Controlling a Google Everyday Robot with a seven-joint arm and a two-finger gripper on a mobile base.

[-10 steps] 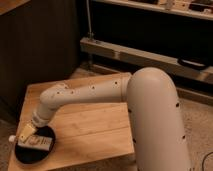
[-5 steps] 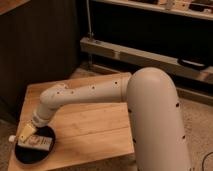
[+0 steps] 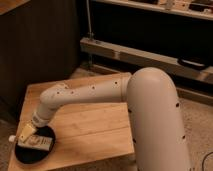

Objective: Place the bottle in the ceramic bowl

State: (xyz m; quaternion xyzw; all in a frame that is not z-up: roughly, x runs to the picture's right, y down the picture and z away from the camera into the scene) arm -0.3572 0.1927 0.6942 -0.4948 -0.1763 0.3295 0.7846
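The white robot arm (image 3: 100,92) reaches down from the right across the pale wooden slatted table (image 3: 95,125), and its bulky rounded shoulder section hides the table's right edge. At the arm's tip the tan gripper (image 3: 26,134) hangs low over the table's front-left corner, above the left part of the shallow glossy black ceramic bowl (image 3: 34,151). Its fingertips blend into the pale shapes beneath them, so whether they are spread, closed or clasping anything cannot be told.

The small cream-white boxy bottle (image 3: 36,143) appears to lie on its side inside the bowl, just below and to the right of the gripper; whether the two touch is unclear. A small whitish cap-like nub (image 3: 11,138) shows at the bowl's left rim.

The bowl sits close to the table's front and left edges. Bare wood stretches behind and to the right of the bowl. A dark wooden cabinet (image 3: 40,45) stands behind the table, with a metal shelf rail (image 3: 150,55) further back.
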